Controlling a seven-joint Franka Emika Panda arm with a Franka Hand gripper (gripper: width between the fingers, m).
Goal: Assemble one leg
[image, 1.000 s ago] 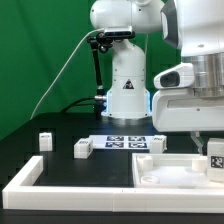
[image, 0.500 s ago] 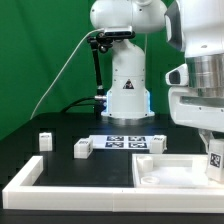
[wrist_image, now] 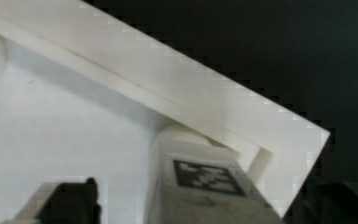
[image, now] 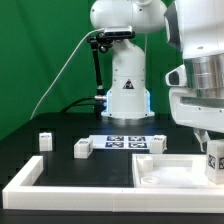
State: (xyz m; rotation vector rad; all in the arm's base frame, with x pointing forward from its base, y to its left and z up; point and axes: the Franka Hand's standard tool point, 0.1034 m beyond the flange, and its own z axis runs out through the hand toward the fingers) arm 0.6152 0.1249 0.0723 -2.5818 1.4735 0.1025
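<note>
My gripper is at the exterior view's right and is opening around the leg, a short white post with a tag marker on its side. The leg is upright over the right corner of the large white panel. In the wrist view the leg stands between my dark fingers, over the panel's corner beside the raised rim. Whether the leg's lower end touches the panel is hidden.
Two more small white legs lie on the black table at the left. The marker board lies in front of the robot base. A long white L-shaped bar runs along the front edge.
My gripper has moved slightly right with the leg in it, closer to the panel's corner. Nothing else has moved.
</note>
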